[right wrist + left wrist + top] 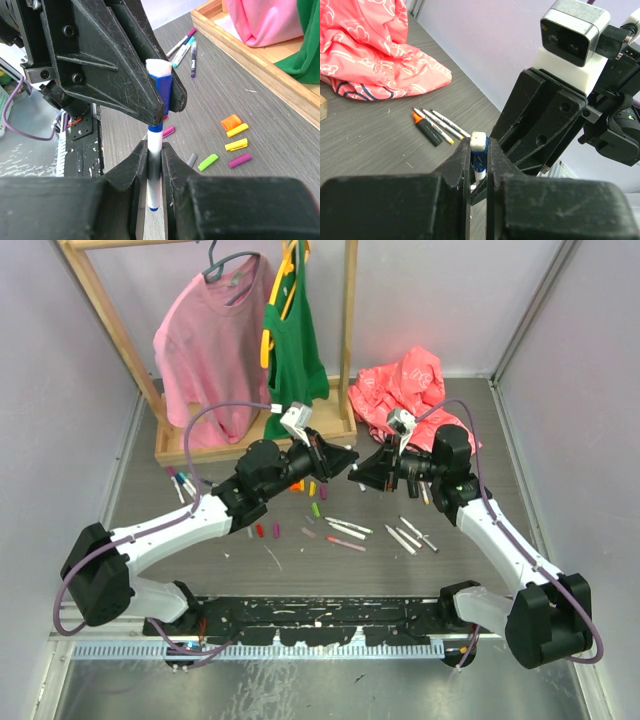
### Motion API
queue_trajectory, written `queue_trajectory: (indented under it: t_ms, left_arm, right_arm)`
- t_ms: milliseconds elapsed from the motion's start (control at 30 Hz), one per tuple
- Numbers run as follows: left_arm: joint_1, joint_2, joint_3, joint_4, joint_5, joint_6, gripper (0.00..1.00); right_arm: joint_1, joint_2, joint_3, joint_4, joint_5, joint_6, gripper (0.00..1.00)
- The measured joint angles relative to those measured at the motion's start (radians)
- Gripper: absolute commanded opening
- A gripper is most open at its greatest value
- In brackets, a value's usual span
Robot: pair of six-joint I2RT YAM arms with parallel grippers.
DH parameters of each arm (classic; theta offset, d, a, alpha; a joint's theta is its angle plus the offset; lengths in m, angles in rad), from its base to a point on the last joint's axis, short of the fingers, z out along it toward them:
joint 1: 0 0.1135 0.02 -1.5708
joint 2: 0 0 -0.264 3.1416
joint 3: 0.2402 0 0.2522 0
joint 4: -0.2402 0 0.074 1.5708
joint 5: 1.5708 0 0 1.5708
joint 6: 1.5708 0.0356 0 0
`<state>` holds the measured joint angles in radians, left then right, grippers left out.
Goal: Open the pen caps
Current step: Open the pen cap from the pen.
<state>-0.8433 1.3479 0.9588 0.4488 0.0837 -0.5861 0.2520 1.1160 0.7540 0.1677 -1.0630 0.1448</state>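
Uncapping underway: one pen (155, 132) hangs above the surface (330, 575), 2 o'clock of the loose caps (318, 508). Left end effector (479, 149) pinches its blue cap (164, 92); right end effector (154, 150) pinches the white barrel (154, 187). I judge the cap not yet off; next, I pull straight apart.

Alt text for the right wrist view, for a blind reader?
The right gripper, jaws shut on a white pen, faces the left gripper, which pinches the blue cap at the pen's far end. Loose coloured caps lie on the grey table to the right.
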Motion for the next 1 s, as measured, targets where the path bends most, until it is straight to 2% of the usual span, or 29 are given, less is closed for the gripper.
queue_trajectory:
  t_ms: [1000]
  left_arm:
    - [-0.006,0.0,0.01,0.005,-0.073,0.078,0.0]
  right_arm:
    - [0.018,0.027,0.04,-0.026,0.045,-0.085,0.01]
